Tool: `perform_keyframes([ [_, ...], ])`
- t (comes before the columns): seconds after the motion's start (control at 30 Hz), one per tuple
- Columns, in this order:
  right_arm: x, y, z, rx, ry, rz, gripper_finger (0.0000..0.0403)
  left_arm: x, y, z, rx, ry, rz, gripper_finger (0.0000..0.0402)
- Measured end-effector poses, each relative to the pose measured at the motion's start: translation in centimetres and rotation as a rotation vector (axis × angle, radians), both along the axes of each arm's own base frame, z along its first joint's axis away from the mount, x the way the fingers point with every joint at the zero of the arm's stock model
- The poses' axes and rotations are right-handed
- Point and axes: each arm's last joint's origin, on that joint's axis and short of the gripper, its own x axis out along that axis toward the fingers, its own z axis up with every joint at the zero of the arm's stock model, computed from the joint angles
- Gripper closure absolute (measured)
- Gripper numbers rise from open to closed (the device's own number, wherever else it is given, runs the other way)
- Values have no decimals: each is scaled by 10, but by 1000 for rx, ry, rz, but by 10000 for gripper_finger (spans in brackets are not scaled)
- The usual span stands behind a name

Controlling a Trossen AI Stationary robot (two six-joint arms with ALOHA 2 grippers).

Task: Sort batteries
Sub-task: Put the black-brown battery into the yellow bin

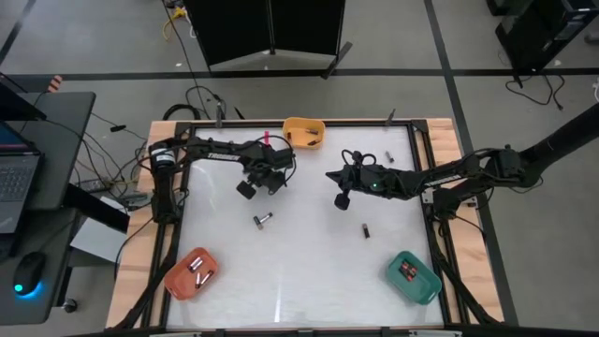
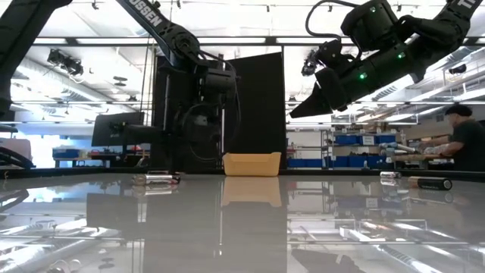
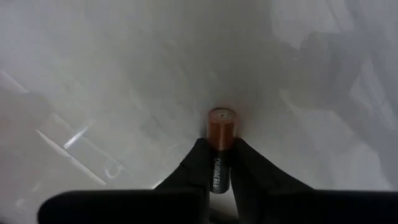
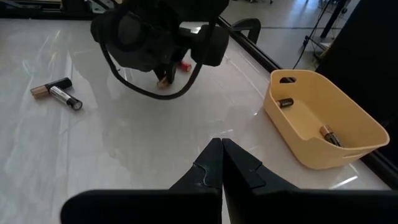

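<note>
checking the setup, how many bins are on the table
3: a yellow bin at the table's back edge in the high view, an orange bin in the front left corner, a green bin in the front right corner.

batteries [image 1: 263, 220] | two touching mid-table (separate copper-topped one [image 3: 220, 142] pinched, still on table)

Desk [image 2: 242, 220]: glossy, reflective. Yellow bin [image 2: 251, 164] seen at far centre. Batteries [image 2: 158, 179] lying at left, touching; two more cells [image 2: 424, 182] at right. Right end effector [image 2: 303, 111] raised above desk, upper right. Person [image 2: 464, 144] seen in bkgd, far right.
</note>
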Motion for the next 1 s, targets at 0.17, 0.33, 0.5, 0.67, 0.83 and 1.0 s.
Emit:
perform_keyframes([
  [0.17, 0, 0, 0, -3, 1, 1, 393, 8, 12, 22, 6, -109, 110, 358],
  [0.33, 0, 0, 0, -4, 4, 2, 393, 16, 39, 61, -59, -299, 252, 358],
  [0.5, 0, 0, 0, -3, 3, 1, 393, 24, 69, 90, -13, -457, 311, 358],
  [0.67, 0, 0, 0, 2, 0, -1, 393, 39, 96, 95, -15, -528, 333, 358],
  [0.83, 0, 0, 0, 4, 1, -2, 393, 61, 124, 77, -49, -494, 361, 358],
  [1.0, 0, 0, 0, 4, 1, -2, 393, 80, 149, 63, -111, -491, 369, 358],
])
